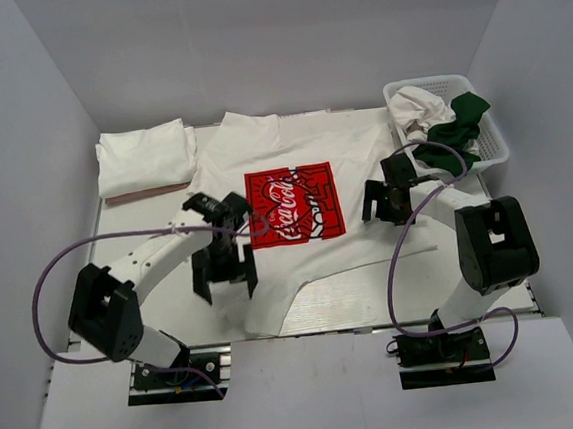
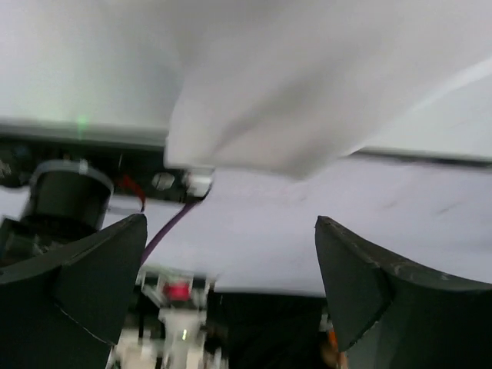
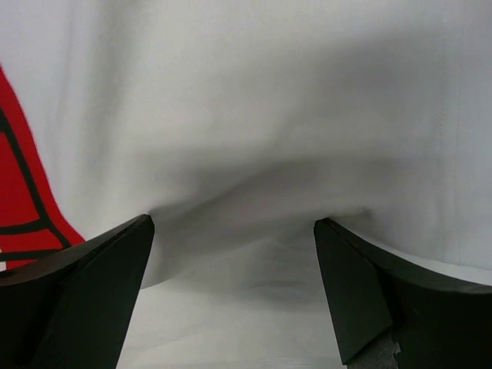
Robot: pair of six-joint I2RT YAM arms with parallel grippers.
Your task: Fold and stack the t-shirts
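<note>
A white t-shirt with a red Coca-Cola print [image 1: 296, 203] lies spread across the middle of the table, its lower left part spread out toward the near edge. My left gripper [image 1: 225, 278] hangs open over that lower left edge with nothing between its fingers [image 2: 100, 284]. In the left wrist view a corner of white cloth [image 2: 261, 115] lies just beyond the open left gripper [image 2: 231, 254]. My right gripper [image 1: 386, 209] stands open at the shirt's right side. The right wrist view shows it [image 3: 234, 254] low over a rumpled fold of white cloth [image 3: 254, 177], with the red print [image 3: 19, 192] at the left.
A stack of folded white t-shirts [image 1: 146, 158] lies at the back left. At the back right, a white lattice basket [image 1: 496, 146] holds a crumpled white shirt [image 1: 420, 107] and a dark green one [image 1: 460, 129]. The table's near edge [image 1: 376, 317] runs just behind the arm bases.
</note>
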